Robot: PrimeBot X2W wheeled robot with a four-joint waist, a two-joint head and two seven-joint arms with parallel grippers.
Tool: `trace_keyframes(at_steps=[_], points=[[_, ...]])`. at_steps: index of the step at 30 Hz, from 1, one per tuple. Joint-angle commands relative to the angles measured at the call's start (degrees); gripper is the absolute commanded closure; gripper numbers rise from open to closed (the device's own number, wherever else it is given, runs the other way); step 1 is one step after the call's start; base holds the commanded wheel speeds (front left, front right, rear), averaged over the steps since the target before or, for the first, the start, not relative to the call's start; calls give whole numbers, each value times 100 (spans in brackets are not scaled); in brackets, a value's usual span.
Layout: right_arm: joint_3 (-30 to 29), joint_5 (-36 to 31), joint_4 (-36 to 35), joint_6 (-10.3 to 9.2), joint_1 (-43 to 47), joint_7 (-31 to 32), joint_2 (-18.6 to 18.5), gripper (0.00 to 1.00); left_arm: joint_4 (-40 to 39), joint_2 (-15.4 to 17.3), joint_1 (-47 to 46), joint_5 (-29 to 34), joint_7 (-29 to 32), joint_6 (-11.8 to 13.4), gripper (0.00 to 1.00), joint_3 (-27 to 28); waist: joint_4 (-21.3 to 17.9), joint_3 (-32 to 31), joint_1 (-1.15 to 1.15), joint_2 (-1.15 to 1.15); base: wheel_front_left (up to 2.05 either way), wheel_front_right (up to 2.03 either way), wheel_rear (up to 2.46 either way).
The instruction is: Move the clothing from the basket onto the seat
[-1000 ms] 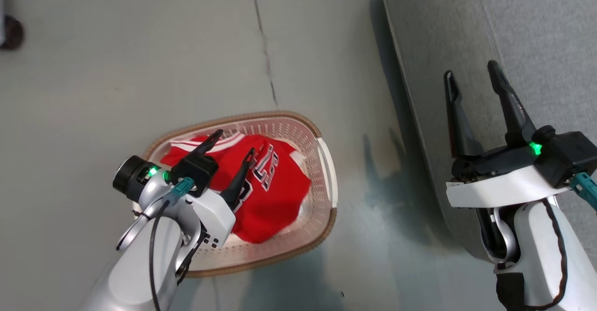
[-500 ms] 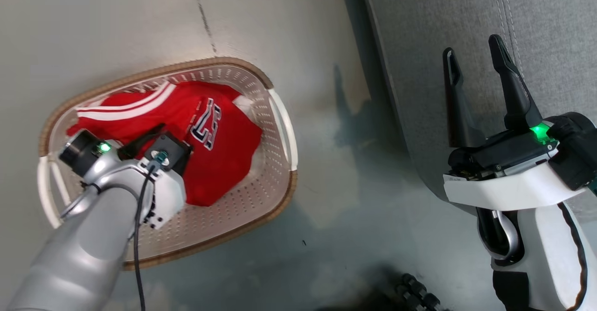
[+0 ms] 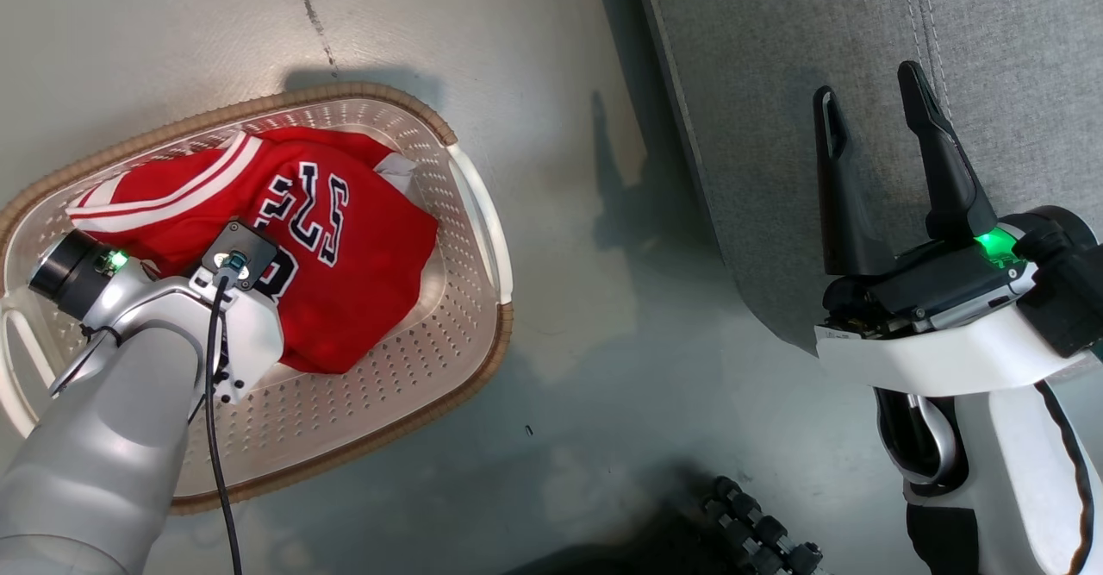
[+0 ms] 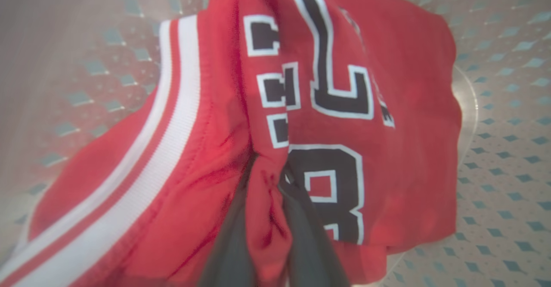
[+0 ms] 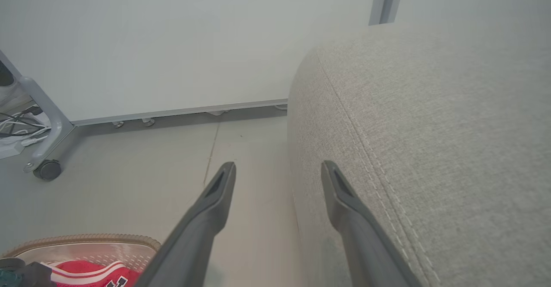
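The clothing (image 3: 353, 239), a red jersey with white stripes and black-and-white characters, lies crumpled in the cream perforated basket (image 3: 414, 385) on the floor. My left arm (image 3: 129, 403) reaches down into the basket, its wrist covering the fingers in the head view. In the left wrist view my left gripper (image 4: 269, 166) is shut on a raised fold of the clothing (image 4: 387, 106), with red fabric pinched between the two dark fingers. My right gripper (image 3: 866, 101) stands open and empty over the edge of the grey seat (image 3: 819, 23). The right wrist view shows that gripper (image 5: 279, 166) beside the seat (image 5: 452, 128).
The basket's brown rim (image 3: 362, 92) and white handle (image 3: 487, 213) face the seat across a strip of grey floor. A dark ribbed part (image 3: 758, 532) shows at the bottom edge. A wheeled frame leg (image 5: 43, 149) and cables stand by the white wall.
The head camera has shifted, so the basket shows further left. My left gripper dropped from above the jersey into the basket and shut on a fold of it. The right gripper stayed open.
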Motion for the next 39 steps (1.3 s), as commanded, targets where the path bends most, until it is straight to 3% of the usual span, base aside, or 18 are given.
trace_keyframes(at_steps=[1,11,23,39], points=[[-10,-11,-4,13,28,-8,-21,0,81,-9,-130,-73,-149,-6,100,26,45,-41,0,0,0,0,0],[-67,-210,122,13,-20,-8,-22,0,-290,-321,54,-736,-597,-272,100,401,446,-441,0,0,0,0,0],[-236,-556,621,12,110,-9,-27,0,-2956,-455,1408,-1425,-616,-385,100,953,1251,-1629,0,0,0,0,0],[-339,-680,1181,12,575,181,-29,0,-4894,-543,2717,-1795,-618,-411,100,1647,1796,-3207,0,0,0,0,0]])
